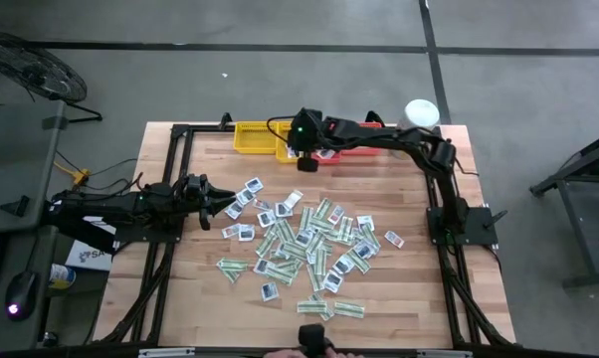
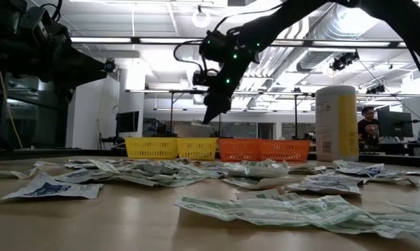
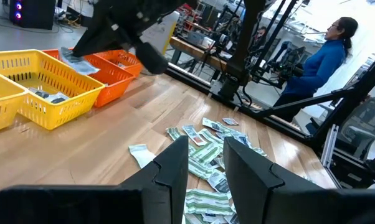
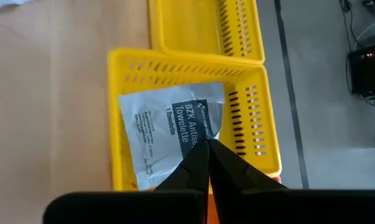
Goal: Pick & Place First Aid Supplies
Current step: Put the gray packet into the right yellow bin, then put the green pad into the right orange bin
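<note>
The first aid supplies (image 1: pixel 304 244) lie as a loose heap of white-and-green strips and white squares in the table's middle. My right gripper (image 4: pixel 206 144) is at the far edge, above the yellow tray (image 4: pixel 256 112). It is shut on one white packet with a dark blue label (image 4: pixel 169 134). The low view shows this gripper (image 2: pixel 213 115) well above both trays. My left gripper (image 3: pixel 206 165) stays level at the table's left side, short of the heap. It is open with nothing between its fingers. My right gripper pinches the white packet between its two fingers at one edge (image 4: pixel 200 134), right beside the dark blue label. The fingers slant down from the table's right toward the far edge. The packet spreads out flat ahead of the fingertips, lifted clear above the yellow tray's compartment.
A red tray (image 1: pixel 364 151) stands right of the yellow one along the far edge. A tall white-and-yellow canister (image 2: pixel 335 122) stands at the far right corner. A black frame (image 1: pixel 175 179) runs along the table's sides. A person (image 3: pixel 327 56) sits beyond the table.
</note>
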You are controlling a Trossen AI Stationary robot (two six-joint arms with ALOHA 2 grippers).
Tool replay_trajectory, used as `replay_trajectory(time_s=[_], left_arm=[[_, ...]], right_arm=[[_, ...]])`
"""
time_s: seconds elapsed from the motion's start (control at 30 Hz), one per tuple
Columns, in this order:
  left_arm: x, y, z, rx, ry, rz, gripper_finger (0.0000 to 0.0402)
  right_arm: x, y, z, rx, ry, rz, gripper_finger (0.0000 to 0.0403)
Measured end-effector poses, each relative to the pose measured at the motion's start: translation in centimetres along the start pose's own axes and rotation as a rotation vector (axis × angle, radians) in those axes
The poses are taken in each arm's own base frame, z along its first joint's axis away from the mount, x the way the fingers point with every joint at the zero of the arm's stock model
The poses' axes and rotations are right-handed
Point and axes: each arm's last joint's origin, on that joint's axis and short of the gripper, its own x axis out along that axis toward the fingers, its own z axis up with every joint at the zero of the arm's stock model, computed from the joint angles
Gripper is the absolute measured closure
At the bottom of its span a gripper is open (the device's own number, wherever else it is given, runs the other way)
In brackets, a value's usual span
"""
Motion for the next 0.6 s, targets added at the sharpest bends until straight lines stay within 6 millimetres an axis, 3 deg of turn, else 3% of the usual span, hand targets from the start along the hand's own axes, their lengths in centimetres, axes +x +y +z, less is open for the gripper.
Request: replay_trajectory(time_s=[0.23,0.6], left_arm=[[0.0,0.0,0.0,0.0,0.0,0.0,0.03],[0.0,0.0,0.0,0.0,0.0,0.0,0.03]], right_arm=[[0.81,-0.21,-0.35,0.008,-0.003,0.013,0.0381],[0.1,0.69,-0.23,0.099,0.005,0.107,0.0293]])
